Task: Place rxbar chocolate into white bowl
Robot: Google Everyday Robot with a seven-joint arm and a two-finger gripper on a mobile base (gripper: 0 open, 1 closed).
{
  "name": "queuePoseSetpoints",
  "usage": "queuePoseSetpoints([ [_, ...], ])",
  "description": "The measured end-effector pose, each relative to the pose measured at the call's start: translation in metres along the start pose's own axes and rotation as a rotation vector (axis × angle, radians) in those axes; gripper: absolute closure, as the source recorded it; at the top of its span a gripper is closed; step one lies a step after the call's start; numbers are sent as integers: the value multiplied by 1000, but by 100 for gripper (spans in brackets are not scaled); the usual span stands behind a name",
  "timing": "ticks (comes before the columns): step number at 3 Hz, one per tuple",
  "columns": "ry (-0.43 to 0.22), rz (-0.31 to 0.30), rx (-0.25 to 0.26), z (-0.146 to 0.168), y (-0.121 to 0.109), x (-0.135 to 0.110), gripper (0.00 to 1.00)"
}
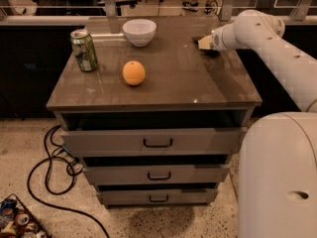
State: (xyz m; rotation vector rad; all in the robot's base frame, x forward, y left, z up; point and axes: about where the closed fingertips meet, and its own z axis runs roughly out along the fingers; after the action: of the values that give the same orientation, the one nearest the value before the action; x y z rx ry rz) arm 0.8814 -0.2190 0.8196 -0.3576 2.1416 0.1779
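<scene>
At the far right of the desk (178, 90), the robot's gripper (205, 43) sits low over a dark patch, probably the rxbar chocolate (212, 51). Whether it is gripping the bar cannot be told. The white bowl (139, 31) stands well to the left and slightly farther back, so the carry would run leftward.

claw (205, 43) at far right of cabinet top (168, 86), hiding most of rxbar chocolate (196, 38), arm (277, 58) cut off

Shows gripper (204, 42) low over right rear of cabinet top (168, 86), at rxbar chocolate (196, 38). Shows white bowl (139, 31) rear centre, green can (83, 50) left, orange (133, 73) in front of bowl, all apart.
</scene>
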Motion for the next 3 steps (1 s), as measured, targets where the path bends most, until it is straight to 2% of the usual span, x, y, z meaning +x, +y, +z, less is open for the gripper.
queuePoseSetpoints([
  [1,-13,-11,0,-21,-5,-16,100],
  [3,-65,-61,-7,-79,-10,-72,100],
])
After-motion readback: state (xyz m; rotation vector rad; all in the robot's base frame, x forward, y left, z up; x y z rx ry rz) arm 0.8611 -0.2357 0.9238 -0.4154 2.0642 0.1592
